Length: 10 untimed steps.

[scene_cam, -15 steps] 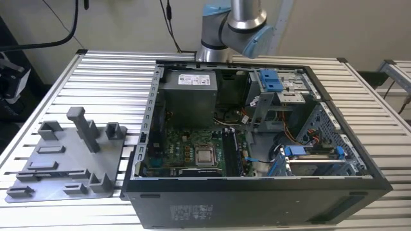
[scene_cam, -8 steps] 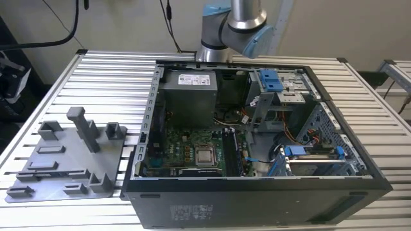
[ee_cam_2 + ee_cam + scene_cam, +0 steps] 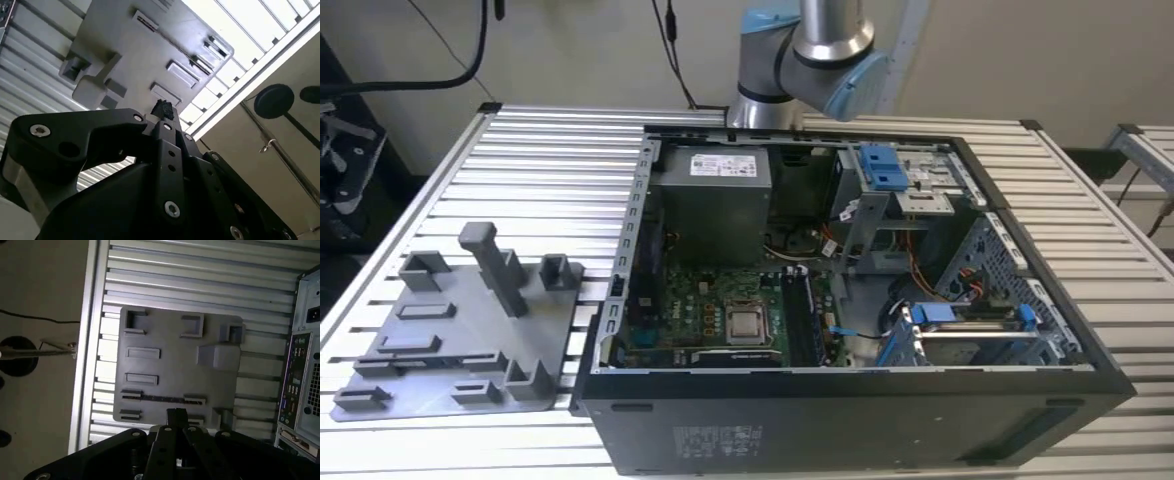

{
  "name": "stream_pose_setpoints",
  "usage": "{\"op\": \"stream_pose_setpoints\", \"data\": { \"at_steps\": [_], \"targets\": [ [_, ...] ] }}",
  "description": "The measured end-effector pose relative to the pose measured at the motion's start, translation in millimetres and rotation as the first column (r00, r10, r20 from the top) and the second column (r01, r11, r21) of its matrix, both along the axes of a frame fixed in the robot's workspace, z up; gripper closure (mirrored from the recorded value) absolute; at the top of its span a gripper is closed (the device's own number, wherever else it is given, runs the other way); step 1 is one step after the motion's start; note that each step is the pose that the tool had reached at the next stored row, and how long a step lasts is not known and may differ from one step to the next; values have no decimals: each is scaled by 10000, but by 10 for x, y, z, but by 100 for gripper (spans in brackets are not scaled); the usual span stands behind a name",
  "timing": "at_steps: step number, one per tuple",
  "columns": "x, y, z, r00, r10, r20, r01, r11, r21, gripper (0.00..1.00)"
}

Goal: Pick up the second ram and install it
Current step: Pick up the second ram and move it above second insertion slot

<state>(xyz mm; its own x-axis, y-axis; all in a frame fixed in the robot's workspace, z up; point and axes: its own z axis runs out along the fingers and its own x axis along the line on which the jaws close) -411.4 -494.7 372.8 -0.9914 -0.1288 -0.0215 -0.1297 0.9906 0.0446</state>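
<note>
I see the gripper with its fingers pressed together, holding nothing, above the grey tray. The ram sits in this tray between two small holders, near the fingertips. A tall post rises nearby. The open computer case stands beside the tray.

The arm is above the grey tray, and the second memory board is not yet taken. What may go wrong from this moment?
1. The memory board lies thin between two small holders on the tray. The gripper appears a little off its line, so a descent may hit a holder.
2. The tall post could catch the gripper's wide body.
3. Inside the computer case, cables lie close to the memory slots and may snag the board.
</note>
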Motion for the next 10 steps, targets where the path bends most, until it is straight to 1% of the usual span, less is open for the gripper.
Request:
{"op": "stream_pose_setpoints", "data": {
  "at_steps": [3,5,7,10],
  "targets": [
    [0,0,0,9986,534,1,-534,9986,0,89],
    [0,0,0,9959,900,2,-900,9959,0,89],
    [0,0,0,9922,1245,2,-1245,9922,0,89],
    [0,0,-1,9840,1782,3,-1782,9840,0,89]
  ]
}}
